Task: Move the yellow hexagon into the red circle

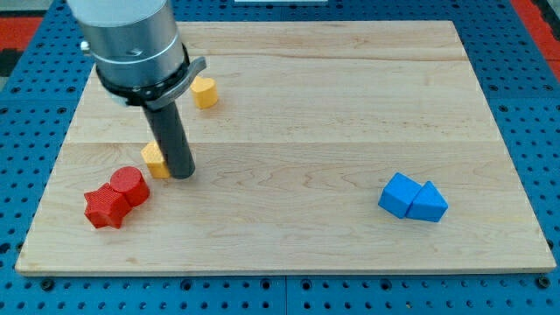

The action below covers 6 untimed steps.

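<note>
On the wooden desk the rod's tip rests just right of a yellow hexagon, touching it. There is no hand here, only that rod, holding nothing. The red circle sits just below-left of the hexagon, pressed against a red star. Another yellow block lies above it, two blue blocks far right.

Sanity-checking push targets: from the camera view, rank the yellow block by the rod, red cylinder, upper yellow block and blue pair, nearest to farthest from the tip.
From my tip:
1. Yellow block, just at the view's left.
2. Red cylinder, lower left.
3. Upper yellow block, toward the view's top.
4. Blue pair, far right.
</note>
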### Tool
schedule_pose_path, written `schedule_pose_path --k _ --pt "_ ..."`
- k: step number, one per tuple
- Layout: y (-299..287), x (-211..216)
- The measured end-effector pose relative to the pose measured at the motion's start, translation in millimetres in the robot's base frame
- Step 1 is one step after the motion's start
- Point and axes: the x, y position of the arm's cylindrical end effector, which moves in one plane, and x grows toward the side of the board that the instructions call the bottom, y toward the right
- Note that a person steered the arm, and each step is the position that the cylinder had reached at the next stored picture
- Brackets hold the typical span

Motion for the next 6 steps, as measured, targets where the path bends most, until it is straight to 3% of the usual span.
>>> schedule_pose_path --k 1,2,4,6 --pt "42 -12" --pt "42 -21" --pt "-6 -25" --pt "-12 -25"
